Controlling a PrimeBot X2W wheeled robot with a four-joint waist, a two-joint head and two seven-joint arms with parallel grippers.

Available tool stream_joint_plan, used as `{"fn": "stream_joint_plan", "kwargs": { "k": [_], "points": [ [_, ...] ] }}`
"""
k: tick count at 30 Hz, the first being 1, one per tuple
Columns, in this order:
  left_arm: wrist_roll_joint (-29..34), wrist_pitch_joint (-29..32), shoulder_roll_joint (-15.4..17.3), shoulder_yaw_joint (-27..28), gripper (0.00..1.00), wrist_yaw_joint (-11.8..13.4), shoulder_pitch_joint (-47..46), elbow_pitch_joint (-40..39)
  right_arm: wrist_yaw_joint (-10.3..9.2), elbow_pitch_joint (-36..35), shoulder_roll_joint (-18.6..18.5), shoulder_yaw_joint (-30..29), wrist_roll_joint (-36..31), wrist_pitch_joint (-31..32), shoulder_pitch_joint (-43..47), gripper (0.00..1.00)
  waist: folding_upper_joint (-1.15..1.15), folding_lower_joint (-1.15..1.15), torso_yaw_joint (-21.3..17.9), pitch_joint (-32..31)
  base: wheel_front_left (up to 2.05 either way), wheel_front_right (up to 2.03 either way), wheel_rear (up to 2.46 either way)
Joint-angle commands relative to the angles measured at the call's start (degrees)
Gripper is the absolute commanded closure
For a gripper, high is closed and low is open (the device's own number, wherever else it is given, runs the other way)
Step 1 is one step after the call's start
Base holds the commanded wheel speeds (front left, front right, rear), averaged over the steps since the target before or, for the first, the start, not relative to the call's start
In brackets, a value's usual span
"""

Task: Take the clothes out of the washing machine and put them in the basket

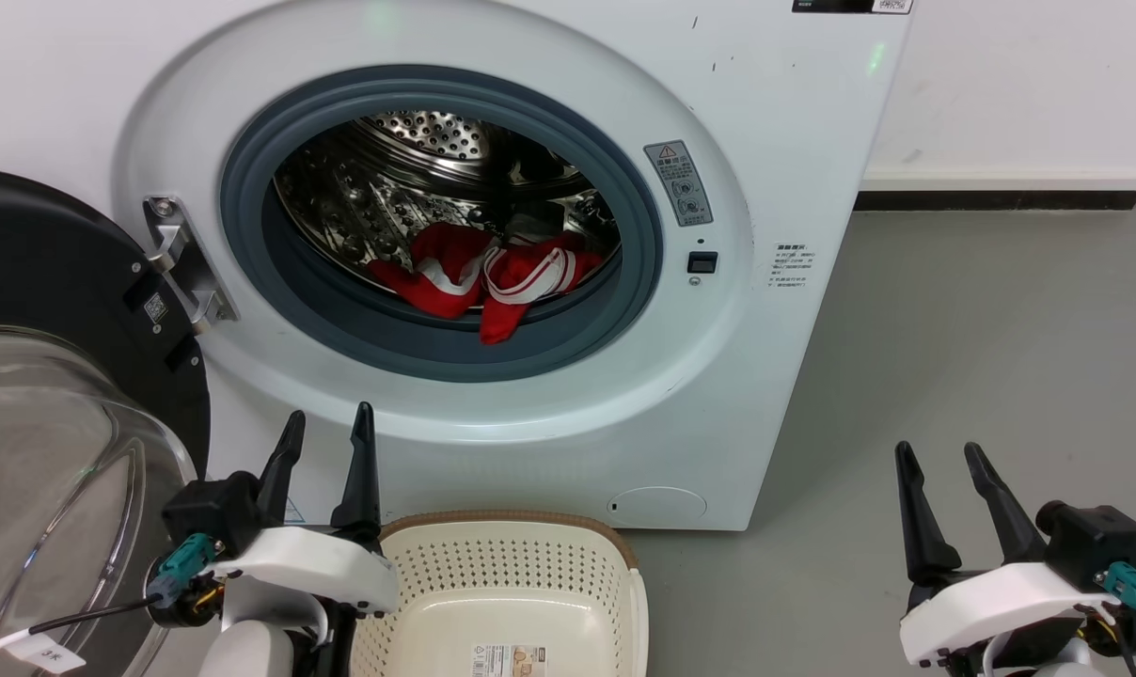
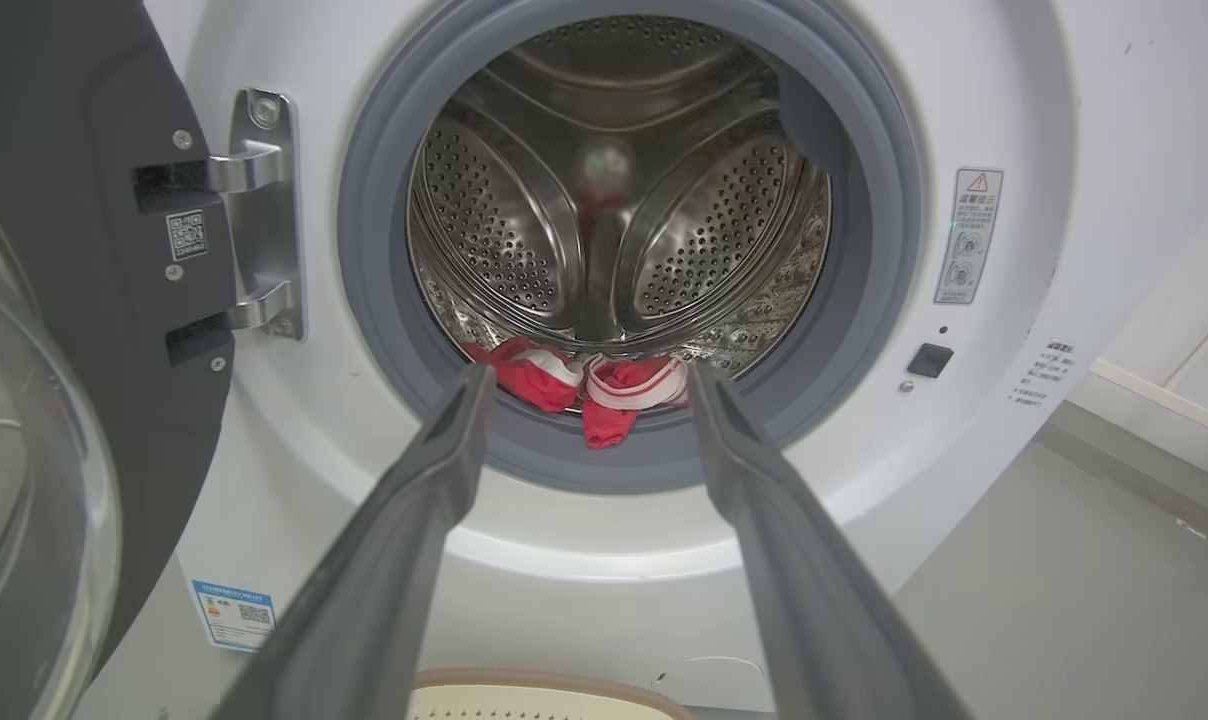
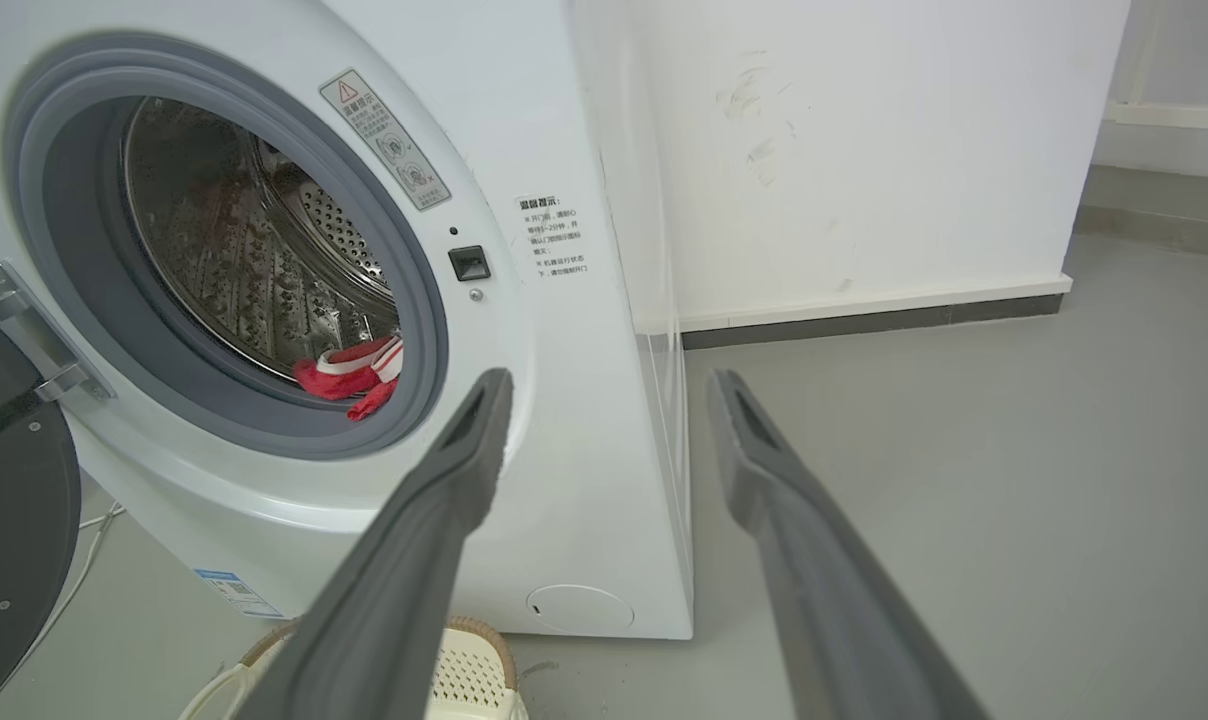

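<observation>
The round door point(image 1: 51, 282) hangs open at the left; the left hand point(image 1: 329, 411) is spread wide and empty, aimed at the washing machine point(image 1: 765, 141); the basket point(image 1: 512, 518) stands just below its front; the clothes point(image 1: 493, 273) lie bunched low in the drum, one red tail spilling over the grey ring point(image 1: 342, 320); they look soft, light and prone to trail, so pinch a thick fold there; the right hand point(image 1: 936, 448), wide and empty, hovers over the floor.

Red clothes point(image 1: 455, 282) (white-striped) lie bunched low inside the open washing machine point(image 1: 765, 376); the cream basket point(image 1: 493, 574) stands upright before it
</observation>
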Motion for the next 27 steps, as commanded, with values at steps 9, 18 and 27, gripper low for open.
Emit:
{"fn": "stream_joint_plan", "kwargs": {
  "k": [9, 18, 27],
  "points": [
    [5.4, -1.5, 0.4, 0.1, 0.00, 0.2, -1.3, 1.2, 0.00, 0.5, 0.0, 0.4, -4.5, -0.7, 0.1, 0.00, 0.00, -0.01, -0.2, 0.0, 0.00, 0.00, 0.00],
    [10.9, -2.9, 0.3, -0.2, 0.00, 0.4, -1.9, 2.3, -0.01, 1.2, 0.0, 1.1, -9.2, -1.8, -0.2, 0.00, 0.00, -0.01, -0.3, 0.4, 0.00, 0.00, 0.00],
    [14.1, -3.8, 0.3, -0.2, 0.00, 0.3, -2.1, 3.0, -0.01, 1.4, 0.0, 1.7, -12.2, -2.5, 0.0, 0.00, 0.00, -0.01, -0.3, 0.4, 0.00, 0.00, 0.00]
  ]
}}
